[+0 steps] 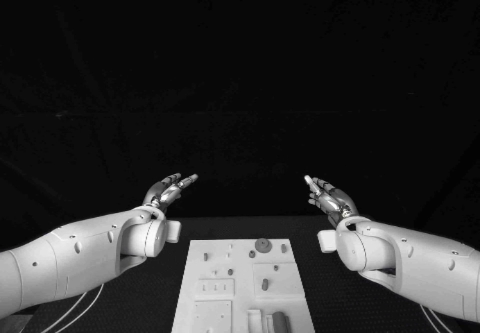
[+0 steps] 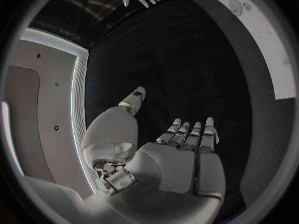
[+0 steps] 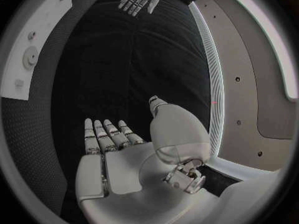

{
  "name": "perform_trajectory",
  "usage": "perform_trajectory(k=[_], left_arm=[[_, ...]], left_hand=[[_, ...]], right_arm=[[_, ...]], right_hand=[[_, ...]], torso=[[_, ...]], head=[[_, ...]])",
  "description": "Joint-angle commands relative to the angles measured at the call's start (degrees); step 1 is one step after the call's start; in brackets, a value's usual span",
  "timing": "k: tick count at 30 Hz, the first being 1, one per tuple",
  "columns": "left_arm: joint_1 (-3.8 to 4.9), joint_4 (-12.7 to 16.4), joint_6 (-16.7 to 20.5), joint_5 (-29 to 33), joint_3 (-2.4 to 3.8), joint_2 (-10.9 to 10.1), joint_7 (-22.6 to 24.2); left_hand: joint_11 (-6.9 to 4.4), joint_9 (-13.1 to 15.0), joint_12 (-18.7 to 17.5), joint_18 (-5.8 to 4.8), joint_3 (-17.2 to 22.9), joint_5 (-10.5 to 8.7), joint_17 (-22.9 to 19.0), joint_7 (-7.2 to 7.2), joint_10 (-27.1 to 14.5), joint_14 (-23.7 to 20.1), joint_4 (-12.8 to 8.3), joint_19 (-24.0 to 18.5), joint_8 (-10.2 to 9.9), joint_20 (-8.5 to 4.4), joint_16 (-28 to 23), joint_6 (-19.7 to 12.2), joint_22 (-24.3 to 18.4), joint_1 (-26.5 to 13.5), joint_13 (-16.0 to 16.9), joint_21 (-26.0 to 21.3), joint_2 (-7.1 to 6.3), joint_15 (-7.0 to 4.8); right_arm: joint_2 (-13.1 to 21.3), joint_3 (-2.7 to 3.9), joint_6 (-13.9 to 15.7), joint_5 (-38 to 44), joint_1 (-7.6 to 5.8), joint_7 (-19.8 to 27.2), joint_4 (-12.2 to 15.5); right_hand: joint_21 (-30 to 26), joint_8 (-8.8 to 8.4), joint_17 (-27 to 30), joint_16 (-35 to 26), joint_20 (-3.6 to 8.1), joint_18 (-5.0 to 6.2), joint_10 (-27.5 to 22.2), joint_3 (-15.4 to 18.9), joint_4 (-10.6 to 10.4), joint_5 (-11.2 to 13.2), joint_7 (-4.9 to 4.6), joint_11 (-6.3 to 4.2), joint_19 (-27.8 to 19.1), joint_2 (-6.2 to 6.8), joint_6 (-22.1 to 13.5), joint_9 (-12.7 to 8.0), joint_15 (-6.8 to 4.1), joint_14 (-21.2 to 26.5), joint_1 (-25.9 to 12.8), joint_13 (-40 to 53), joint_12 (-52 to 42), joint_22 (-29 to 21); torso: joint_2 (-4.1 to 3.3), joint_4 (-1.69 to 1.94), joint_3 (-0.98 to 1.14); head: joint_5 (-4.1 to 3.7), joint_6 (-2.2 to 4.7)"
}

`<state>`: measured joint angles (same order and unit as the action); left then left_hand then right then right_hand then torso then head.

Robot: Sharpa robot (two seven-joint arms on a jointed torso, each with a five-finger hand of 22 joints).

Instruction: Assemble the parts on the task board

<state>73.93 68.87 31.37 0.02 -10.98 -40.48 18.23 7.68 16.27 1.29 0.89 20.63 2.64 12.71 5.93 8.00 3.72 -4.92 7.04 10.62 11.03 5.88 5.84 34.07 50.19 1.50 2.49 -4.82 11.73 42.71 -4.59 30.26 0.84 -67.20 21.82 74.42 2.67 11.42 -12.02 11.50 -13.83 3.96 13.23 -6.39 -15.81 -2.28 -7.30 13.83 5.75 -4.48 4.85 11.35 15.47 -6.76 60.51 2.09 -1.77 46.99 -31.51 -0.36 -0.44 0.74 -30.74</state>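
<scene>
surface point(image 1: 350, 305): plain black tabletop, looks kinda textured or mesh-like up close in the wrist views
cables point(image 1: 85, 305): a couple of thin pale lines running across the surface near the front left corner, another pair at the front right
background: pretty much all dark behind the surface

Dark throughout, black beyond the far edge of the black table point(image 1: 150, 291). Finely textured tabletop, dull and unlit toward the back. No wall, floor or window discernible in the surrounding blackness.
</scene>
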Motion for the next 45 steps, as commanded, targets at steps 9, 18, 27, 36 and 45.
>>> perform_trajectory(k=[9,18,27,36,45], left_arm=[[3.15,-5.01,-11.83,-1.49,-2.20,1.21,-8.39],[3.12,-5.03,-13.22,-1.46,-2.23,1.00,-7.41],[3.12,-4.54,-16.78,-4.50,-2.23,0.36,-7.30],[3.16,-1.86,-20.77,-10.80,-2.22,-1.70,-7.88],[3.70,2.71,-19.56,-11.27,-2.14,-4.66,-6.67]], left_hand=[[0.30,0.43,0.26,-0.89,0.38,0.19,0.91,0.54,0.57,0.37,-0.04,0.28,0.37,0.20,0.57,0.09,1.27,0.70,0.11,0.41,0.06,0.55],[2.42,7.70,3.01,0.47,0.10,0.28,19.42,4.31,11.24,14.01,-1.69,12.08,6.25,-0.05,12.95,5.87,18.77,1.25,2.06,4.50,1.46,2.58],[3.48,13.19,13.48,5.72,5.09,0.70,21.37,6.40,39.07,36.85,-8.92,32.91,14.65,-3.38,19.98,25.51,14.85,6.09,6.86,7.74,4.29,-0.90],[0.21,11.51,14.20,6.88,11.19,0.46,22.36,4.00,51.79,48.95,-11.38,46.01,15.34,-6.09,20.96,37.35,11.20,10.07,8.04,7.70,4.74,-5.79],[-0.32,11.08,12.37,5.81,11.06,0.46,24.38,4.01,54.29,50.48,-11.48,48.12,14.00,-7.60,20.48,39.07,11.14,11.96,8.52,7.29,3.64,-5.97]], right_arm=[[-1.48,-2.88,-25.55,4.70,-4.86,-11.73,-11.02],[-2.44,-3.46,-21.96,23.48,-5.77,-11.77,-14.72],[-3.14,-3.46,-19.90,38.40,-5.77,-12.83,-15.56],[-3.79,-3.43,-20.33,56.65,-5.77,-15.46,-14.78],[-4.34,-3.29,-19.18,69.93,-6.62,-16.05,-11.92]], right_hand=[[1.62,4.68,-4.66,5.21,-0.68,1.89,5.96,0.38,0.38,-0.44,-8.10,0.85,3.83,2.18,2.69,4.00,1.08,-3.82,10.24,0.97,-1.66,13.55],[3.82,15.15,-11.11,13.49,-0.31,4.50,21.49,0.60,2.10,-0.46,-8.02,0.66,12.67,6.57,12.62,12.43,1.29,-14.58,18.37,3.32,-5.90,28.26],[4.98,18.05,-12.41,17.41,-0.31,8.33,32.41,1.22,2.16,-0.51,-6.99,-0.48,22.55,8.49,22.69,13.40,-1.30,-26.00,24.84,5.01,-9.95,25.97],[5.63,19.73,-13.86,20.00,0.12,11.04,43.01,2.73,0.71,-0.41,-4.87,-4.23,34.64,7.33,32.97,14.36,-5.67,-37.06,30.16,6.70,-12.54,21.75],[8.94,19.09,-16.45,23.31,3.36,11.04,48.98,5.23,-0.01,-0.52,-3.22,-6.28,45.71,6.41,37.74,14.81,-9.99,-47.44,34.63,7.19,-12.52,21.24]], torso=[[-0.01,0.00,-0.03],[-0.02,-0.09,0.00],[-0.10,-0.07,-0.03],[-0.22,0.00,-0.01],[-1.75,0.03,0.19]], head=[[0.00,0.00],[0.28,-1.14],[0.24,-1.33],[0.48,-2.06],[0.86,-3.81]])
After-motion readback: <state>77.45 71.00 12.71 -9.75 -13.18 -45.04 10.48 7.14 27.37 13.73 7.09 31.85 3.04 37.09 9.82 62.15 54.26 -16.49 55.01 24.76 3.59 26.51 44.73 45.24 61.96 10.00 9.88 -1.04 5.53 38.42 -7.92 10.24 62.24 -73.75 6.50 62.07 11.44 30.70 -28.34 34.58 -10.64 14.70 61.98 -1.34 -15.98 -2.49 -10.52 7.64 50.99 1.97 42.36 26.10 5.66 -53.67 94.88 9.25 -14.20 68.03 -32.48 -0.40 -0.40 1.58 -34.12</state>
